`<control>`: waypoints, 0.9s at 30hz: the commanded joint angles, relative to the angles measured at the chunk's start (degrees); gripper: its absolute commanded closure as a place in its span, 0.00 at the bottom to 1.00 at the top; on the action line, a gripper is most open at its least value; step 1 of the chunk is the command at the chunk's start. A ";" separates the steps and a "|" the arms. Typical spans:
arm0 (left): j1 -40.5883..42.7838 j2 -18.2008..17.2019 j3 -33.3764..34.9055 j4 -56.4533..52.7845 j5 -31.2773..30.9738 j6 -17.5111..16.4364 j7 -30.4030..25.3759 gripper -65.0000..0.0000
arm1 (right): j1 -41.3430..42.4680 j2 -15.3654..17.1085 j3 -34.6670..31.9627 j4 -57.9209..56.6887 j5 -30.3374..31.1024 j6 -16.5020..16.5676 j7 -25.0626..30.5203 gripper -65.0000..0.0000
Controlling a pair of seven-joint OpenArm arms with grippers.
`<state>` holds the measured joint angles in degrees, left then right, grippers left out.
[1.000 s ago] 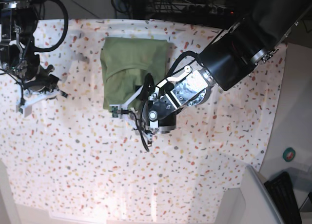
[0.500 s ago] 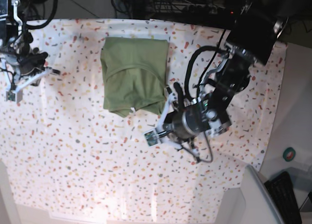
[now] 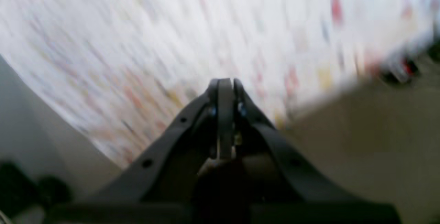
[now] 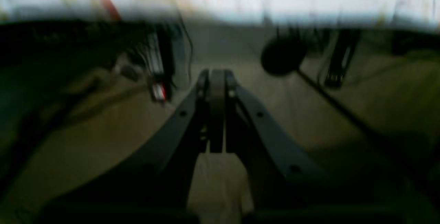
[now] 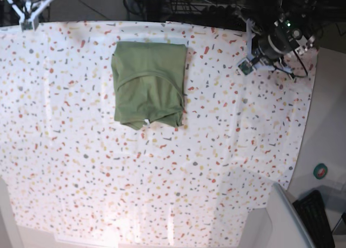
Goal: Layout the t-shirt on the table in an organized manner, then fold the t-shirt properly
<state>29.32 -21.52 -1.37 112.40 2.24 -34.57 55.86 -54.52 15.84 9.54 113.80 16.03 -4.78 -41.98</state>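
The olive-green t-shirt (image 5: 148, 83) lies folded into a compact rectangle on the far middle of the speckled table (image 5: 162, 178). Nothing touches it. The left arm (image 5: 270, 42) is drawn back over the table's far right corner, well clear of the shirt. In the left wrist view my left gripper (image 3: 225, 83) is shut and empty over blurred speckled cloth (image 3: 206, 28). The right arm (image 5: 27, 7) sits at the far left corner. My right gripper (image 4: 216, 74) is shut and empty too, facing the floor beyond the table edge.
Dark cables and equipment (image 5: 205, 5) run along the table's far edge. A grey bin (image 5: 286, 221), a black keyboard (image 5: 319, 215) and a green tape roll (image 5: 321, 171) sit off the table's near right corner.
The left arm has left the shirt's lower right edge and pulled back to the far right corner, its jaws closing. The right arm has withdrawn to the far left corner. The shirt stays still.
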 commanded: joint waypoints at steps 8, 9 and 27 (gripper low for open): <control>18.99 -0.15 -4.83 -9.23 -0.79 0.06 -21.70 1.00 | 2.17 -1.11 -7.83 -21.27 0.28 0.07 2.46 1.00; 18.99 0.81 -4.57 -12.75 -0.79 0.06 -24.08 1.00 | 3.31 -0.93 -10.02 -25.31 0.28 0.07 4.75 1.00; -17.76 9.34 16.53 -112.40 -0.44 9.38 -82.98 1.00 | 34.43 -5.59 -41.23 -108.57 0.36 0.07 65.58 1.00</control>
<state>12.40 -11.75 15.53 -0.05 2.52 -25.06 -24.97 -19.62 9.58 -31.79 5.23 16.34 -4.58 23.38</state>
